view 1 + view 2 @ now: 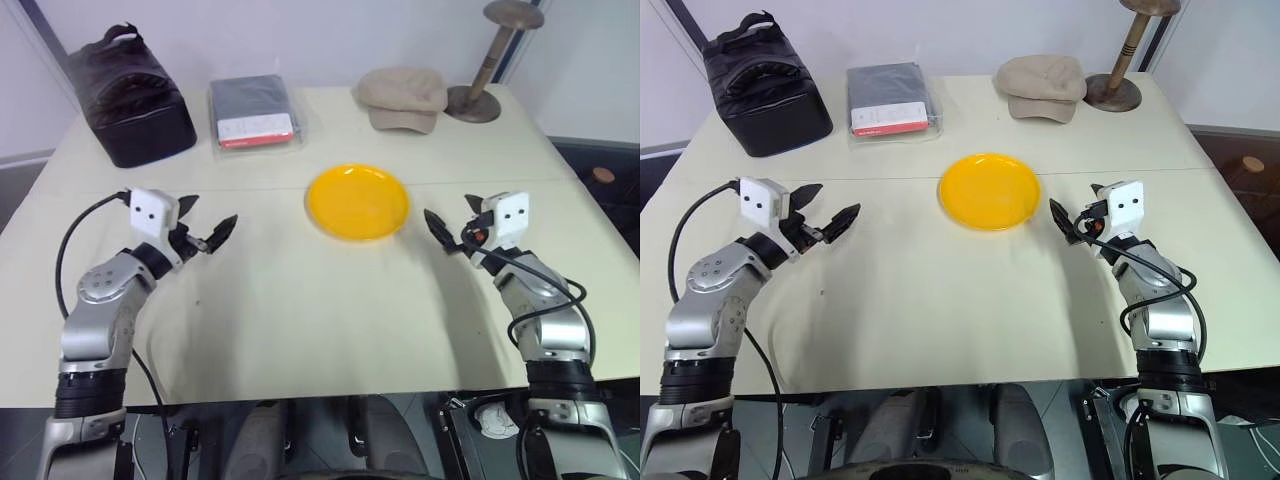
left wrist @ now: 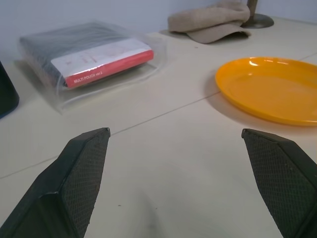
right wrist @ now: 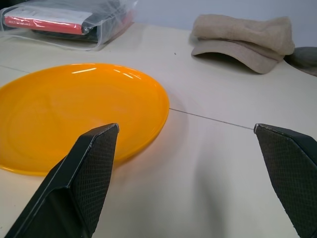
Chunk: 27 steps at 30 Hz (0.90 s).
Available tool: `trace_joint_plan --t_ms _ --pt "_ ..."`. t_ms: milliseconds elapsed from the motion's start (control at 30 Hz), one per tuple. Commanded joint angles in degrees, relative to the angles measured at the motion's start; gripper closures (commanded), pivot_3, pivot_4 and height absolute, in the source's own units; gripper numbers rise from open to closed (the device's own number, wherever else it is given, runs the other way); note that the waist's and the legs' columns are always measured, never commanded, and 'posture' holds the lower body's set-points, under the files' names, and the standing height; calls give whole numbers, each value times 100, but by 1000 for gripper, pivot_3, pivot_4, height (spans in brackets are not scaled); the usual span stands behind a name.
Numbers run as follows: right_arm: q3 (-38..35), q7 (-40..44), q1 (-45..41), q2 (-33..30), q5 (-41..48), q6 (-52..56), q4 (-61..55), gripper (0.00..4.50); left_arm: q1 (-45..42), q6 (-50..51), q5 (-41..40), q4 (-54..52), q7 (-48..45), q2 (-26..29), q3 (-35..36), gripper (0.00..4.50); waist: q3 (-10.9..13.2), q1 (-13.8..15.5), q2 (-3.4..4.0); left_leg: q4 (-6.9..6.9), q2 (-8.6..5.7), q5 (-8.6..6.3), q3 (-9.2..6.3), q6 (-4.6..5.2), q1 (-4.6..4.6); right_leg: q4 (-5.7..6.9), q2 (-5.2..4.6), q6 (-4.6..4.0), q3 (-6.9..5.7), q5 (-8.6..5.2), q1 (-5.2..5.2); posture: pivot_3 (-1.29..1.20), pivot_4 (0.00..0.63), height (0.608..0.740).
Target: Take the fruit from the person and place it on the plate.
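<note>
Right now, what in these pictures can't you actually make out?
- Small print on the packaged pouch: too small in the eye views.
- Top of the wooden hat stand: cut off by the right eye view's upper edge.
- Black bag: mostly cut off at the left wrist view's edge.

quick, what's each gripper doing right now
left gripper: open, holding nothing
right gripper: open, holding nothing

Plate point(image 1: 357, 201) mid table point(image 1: 300, 330); behind it L→R: bag point(image 1: 130, 95), pouch point(image 1: 253, 112), cap point(image 1: 404, 98), stand point(image 1: 492, 60).
</note>
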Motion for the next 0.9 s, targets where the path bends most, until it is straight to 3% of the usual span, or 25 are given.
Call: trace_joint_plan --t_ms 33,900 --pt "-139 11 -133 -22 10 -94 -121 0 -24 -65 -163 -165 37 -5 229 66 0 0 0 0 0 0 0 0 0 0 0 0 0 0 0 0 150 740" --pt "-161 5 -119 -48 5 -70 -125 0 6 -67 -129 -228 87 25 162 66 0 0 0 0 0 0 0 0 0 -1 0 -5 0 -3 0 0 150 740"
